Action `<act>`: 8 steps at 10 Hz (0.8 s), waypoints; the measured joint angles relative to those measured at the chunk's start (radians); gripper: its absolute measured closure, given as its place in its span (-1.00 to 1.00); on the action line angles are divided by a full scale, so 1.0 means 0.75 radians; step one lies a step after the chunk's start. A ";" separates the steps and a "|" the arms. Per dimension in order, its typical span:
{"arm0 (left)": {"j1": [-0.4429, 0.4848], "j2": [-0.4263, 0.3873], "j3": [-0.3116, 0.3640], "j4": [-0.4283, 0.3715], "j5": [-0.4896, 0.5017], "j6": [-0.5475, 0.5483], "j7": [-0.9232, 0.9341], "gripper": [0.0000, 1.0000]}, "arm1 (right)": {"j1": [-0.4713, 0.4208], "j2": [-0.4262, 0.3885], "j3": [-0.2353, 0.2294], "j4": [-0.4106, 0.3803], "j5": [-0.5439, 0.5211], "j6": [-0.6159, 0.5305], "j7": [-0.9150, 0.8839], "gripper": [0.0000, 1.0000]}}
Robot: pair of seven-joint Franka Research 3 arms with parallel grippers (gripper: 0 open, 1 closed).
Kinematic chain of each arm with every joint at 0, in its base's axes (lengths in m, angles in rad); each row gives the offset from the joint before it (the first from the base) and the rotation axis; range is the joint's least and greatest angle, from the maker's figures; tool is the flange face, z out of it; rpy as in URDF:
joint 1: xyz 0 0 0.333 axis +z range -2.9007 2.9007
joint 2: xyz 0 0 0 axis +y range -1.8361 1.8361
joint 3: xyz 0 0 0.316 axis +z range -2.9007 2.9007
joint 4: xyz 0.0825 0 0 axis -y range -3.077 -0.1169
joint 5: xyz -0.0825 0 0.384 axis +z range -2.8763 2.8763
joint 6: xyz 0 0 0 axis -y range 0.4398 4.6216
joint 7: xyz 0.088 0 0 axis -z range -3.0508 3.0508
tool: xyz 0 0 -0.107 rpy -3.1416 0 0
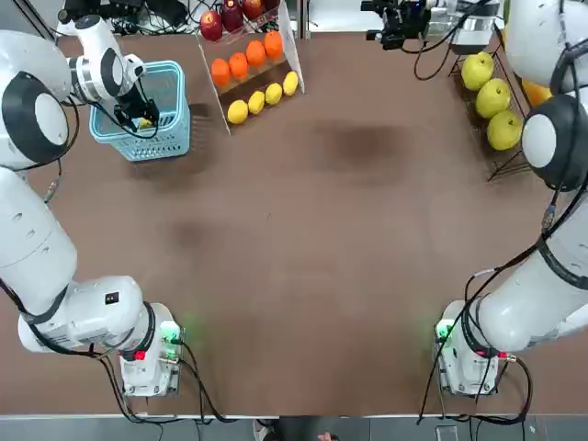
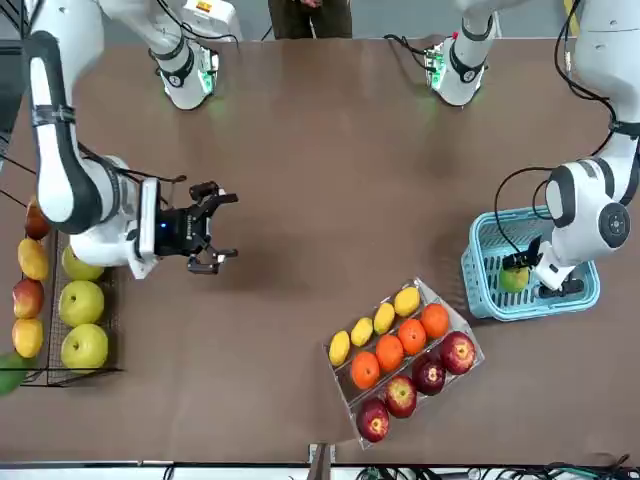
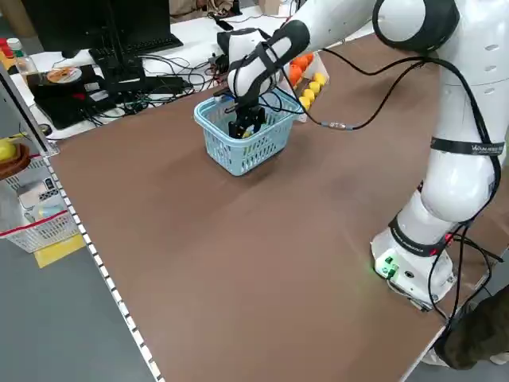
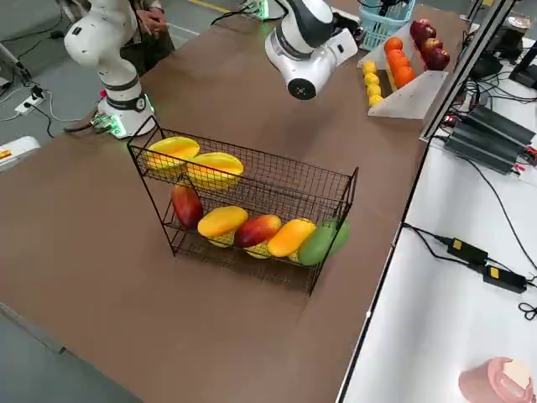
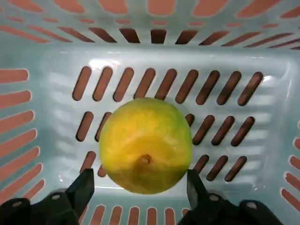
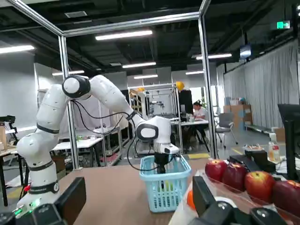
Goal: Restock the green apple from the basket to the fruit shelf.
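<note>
From overhead you see your left gripper (image 1: 140,118) reaching down inside the basket (image 1: 171,138), with a patch of the green apple (image 1: 144,122) showing right under it, while your right arm bends over near the fruit shelf (image 1: 511,165) at the table's far right corner. From the front, your left gripper (image 2: 545,280) stands in the basket (image 2: 480,270) with the green apple (image 2: 514,278) just beside it on the basket floor, and your right gripper (image 2: 218,228) hangs level over bare table, jaws spread and empty, close to the fruit shelf (image 2: 100,372) behind it. From the left side, your left gripper (image 3: 247,121) is sunk below the rim of the basket (image 3: 231,153). From the right side, the fruit shelf (image 4: 252,172) stands in front, your right arm above and beyond it. At your left wrist, the green apple (image 5: 145,145) sits between the two fingers (image 5: 82,190), which flank it closely; you cannot tell whether they press it yet. At your right wrist, the fingers (image 6: 71,199) stand wide apart, with the basket (image 6: 165,183) well ahead of them.
</note>
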 joint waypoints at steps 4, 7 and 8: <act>-0.004 0.021 -0.002 0.004 0.070 0.016 0.002 -0.82 | 0.022 0.015 0.004 -0.002 0.020 -0.068 -0.155 -1.00; -0.005 0.021 -0.003 0.028 0.071 0.023 0.002 -0.82 | 0.035 0.017 0.027 -0.028 0.089 -0.087 -0.172 -1.00; -0.005 0.021 -0.003 0.033 0.071 0.025 0.002 -0.82 | 0.048 0.017 0.030 -0.035 0.114 -0.087 -0.177 -1.00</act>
